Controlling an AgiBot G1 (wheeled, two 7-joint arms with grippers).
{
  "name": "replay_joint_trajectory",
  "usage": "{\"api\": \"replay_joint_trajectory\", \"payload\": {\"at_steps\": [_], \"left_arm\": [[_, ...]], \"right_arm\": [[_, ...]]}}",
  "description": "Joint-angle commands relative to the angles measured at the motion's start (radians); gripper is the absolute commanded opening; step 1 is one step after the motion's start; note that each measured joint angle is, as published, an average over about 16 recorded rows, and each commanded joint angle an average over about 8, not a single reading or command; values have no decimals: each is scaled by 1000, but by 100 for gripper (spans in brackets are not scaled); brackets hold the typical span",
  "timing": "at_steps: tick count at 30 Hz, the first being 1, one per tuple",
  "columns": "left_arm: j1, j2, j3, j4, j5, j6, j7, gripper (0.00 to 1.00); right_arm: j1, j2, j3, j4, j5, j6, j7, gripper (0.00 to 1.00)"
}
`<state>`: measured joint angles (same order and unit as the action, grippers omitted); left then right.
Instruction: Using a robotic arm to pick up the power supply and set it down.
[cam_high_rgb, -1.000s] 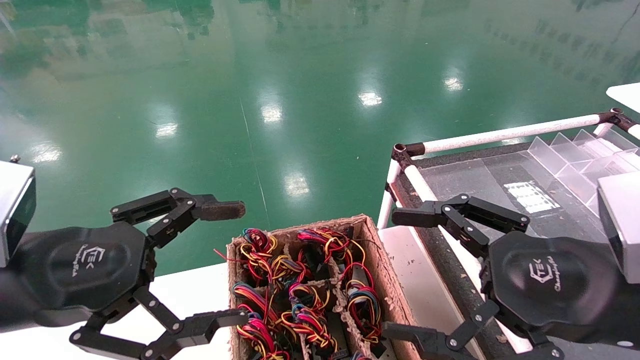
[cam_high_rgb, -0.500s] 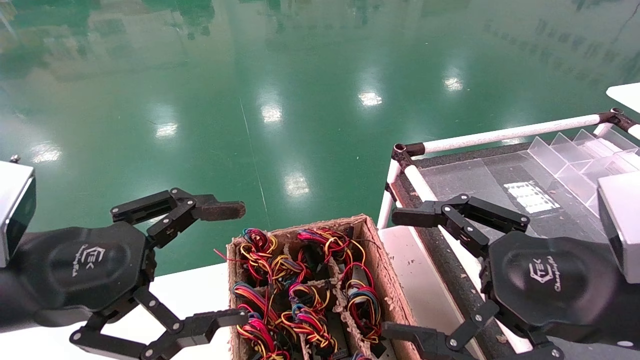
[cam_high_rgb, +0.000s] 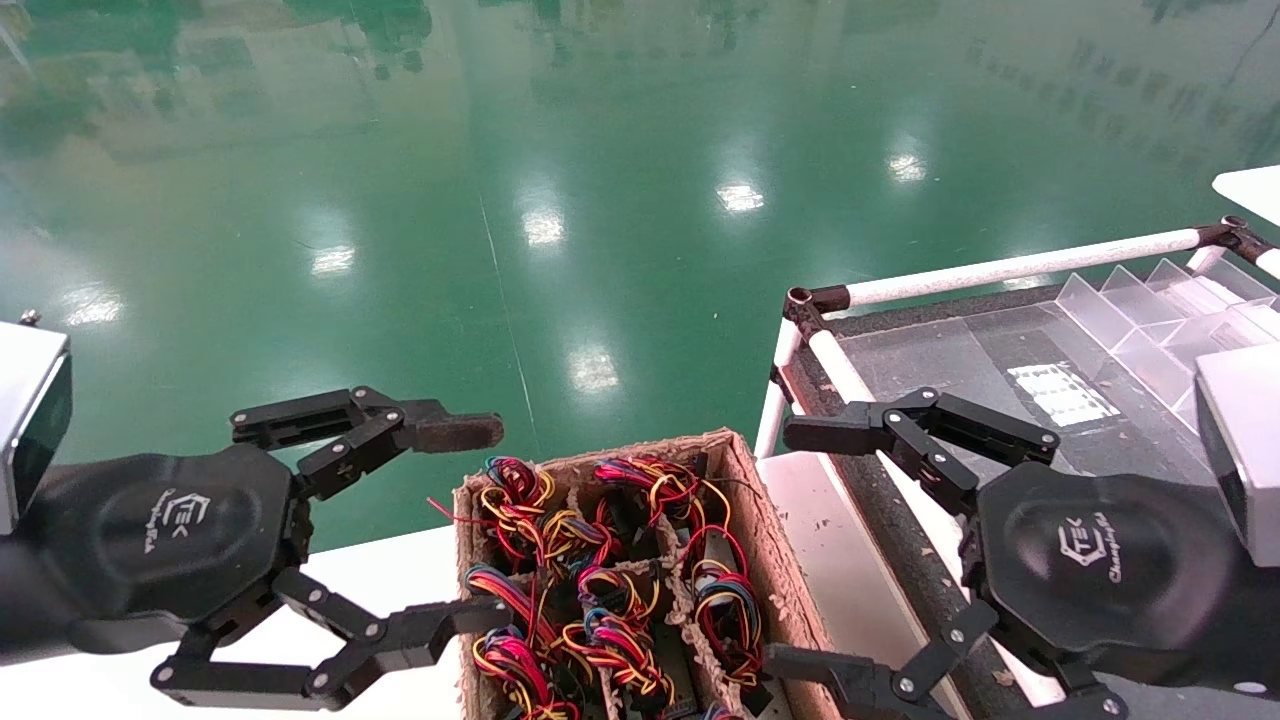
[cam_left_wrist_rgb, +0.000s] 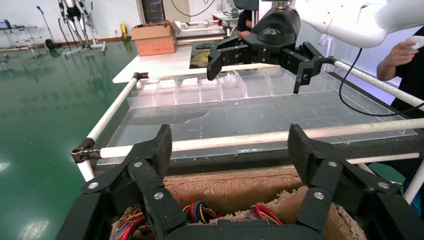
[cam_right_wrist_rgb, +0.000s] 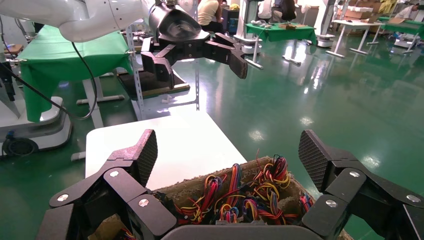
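Several power supplies stand in the divided brown carton (cam_high_rgb: 772, 540). Only their looped red, yellow and blue wire bundles (cam_high_rgb: 615, 640) show clearly; the metal bodies are mostly hidden. My left gripper (cam_high_rgb: 492, 522) is open at the carton's left side, its worn brownish fingertip (cam_high_rgb: 460, 432) past the far left corner and its other finger over the left wall. My right gripper (cam_high_rgb: 780, 548), with all-black fingertips, is open at the carton's right side. Neither holds anything. The left wrist view (cam_left_wrist_rgb: 230, 142) and the right wrist view (cam_right_wrist_rgb: 227, 150) look over the wires (cam_right_wrist_rgb: 235, 195) between open jaws.
The carton rests on a white table (cam_high_rgb: 380, 580). To the right is a rack framed by white tubes (cam_high_rgb: 1000, 268), with a clear divided tray (cam_high_rgb: 1150, 310) on it. Green floor lies beyond. A person's arm (cam_left_wrist_rgb: 400, 55) shows past the rack.
My left gripper has started to close slightly. The right gripper has not moved.
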<state>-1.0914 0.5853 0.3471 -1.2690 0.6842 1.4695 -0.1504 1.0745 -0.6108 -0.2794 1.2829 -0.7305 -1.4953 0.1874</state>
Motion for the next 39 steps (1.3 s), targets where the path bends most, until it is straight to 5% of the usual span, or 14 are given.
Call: {"api": "replay_joint_trajectory", "payload": {"at_steps": [1, 31, 39], "left_arm": [[0, 0, 0, 0, 0, 0, 0, 0], [0, 0, 0, 0, 0, 0, 0, 0], [0, 0, 0, 0, 0, 0, 0, 99]], "right_arm": [[0, 0, 0, 0, 0, 0, 0, 100], [0, 0, 0, 0, 0, 0, 0, 100], [0, 0, 0, 0, 0, 0, 0, 100]]}}
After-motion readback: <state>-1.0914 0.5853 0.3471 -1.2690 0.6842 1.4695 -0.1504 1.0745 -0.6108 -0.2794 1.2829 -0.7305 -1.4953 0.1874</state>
